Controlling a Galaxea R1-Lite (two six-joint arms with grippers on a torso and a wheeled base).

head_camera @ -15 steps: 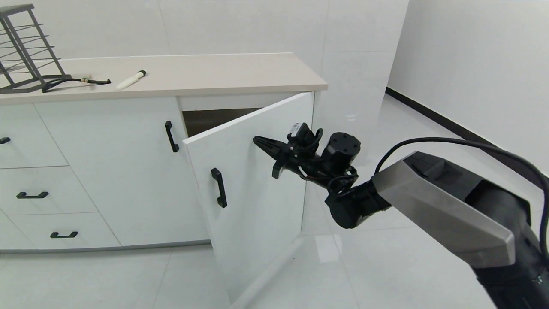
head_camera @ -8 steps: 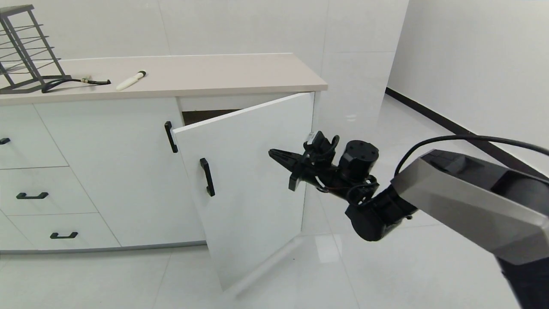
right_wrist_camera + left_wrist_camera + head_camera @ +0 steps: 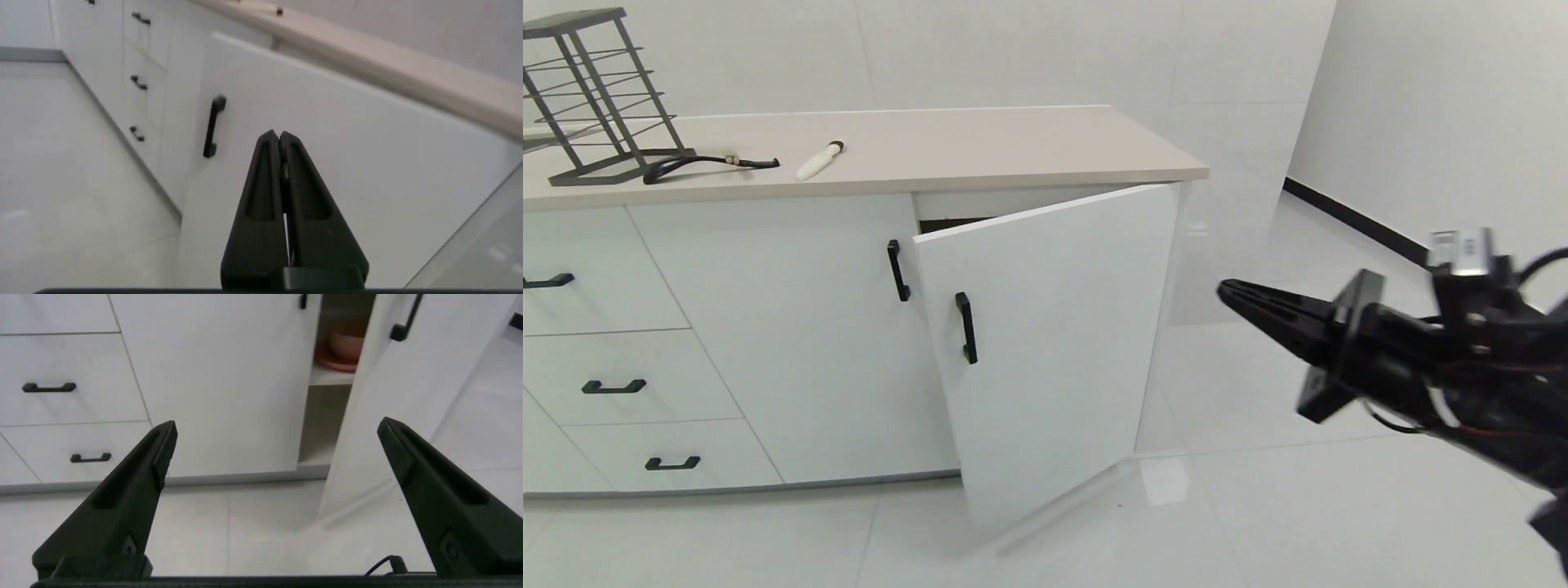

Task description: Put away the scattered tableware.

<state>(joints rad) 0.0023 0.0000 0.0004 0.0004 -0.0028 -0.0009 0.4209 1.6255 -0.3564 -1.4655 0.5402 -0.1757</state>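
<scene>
The white cabinet door (image 3: 1054, 327) with a black handle (image 3: 965, 327) stands partly ajar below the beige countertop (image 3: 980, 143). My right gripper (image 3: 1227, 291) hangs to the right of the door, apart from it, shut and empty. In the right wrist view the shut right gripper (image 3: 280, 139) points at the door (image 3: 368, 155). My left gripper (image 3: 278, 429) is open and empty, low before the cabinet. Through the gap, a pinkish bowl on a plate (image 3: 346, 348) sits on the inner shelf. A white-handled utensil (image 3: 818, 160) and a black utensil (image 3: 707, 162) lie on the counter.
A dark wire rack (image 3: 596, 90) stands at the counter's far left. Drawers with black pulls (image 3: 613, 385) fill the cabinet's left side. White tiled floor (image 3: 1258, 506) spreads open to the right, bounded by a wall with a dark baseboard (image 3: 1347, 219).
The cabinet door has swung further toward shut. My right gripper has drawn back from the door to the right. The head view itself has shifted.
</scene>
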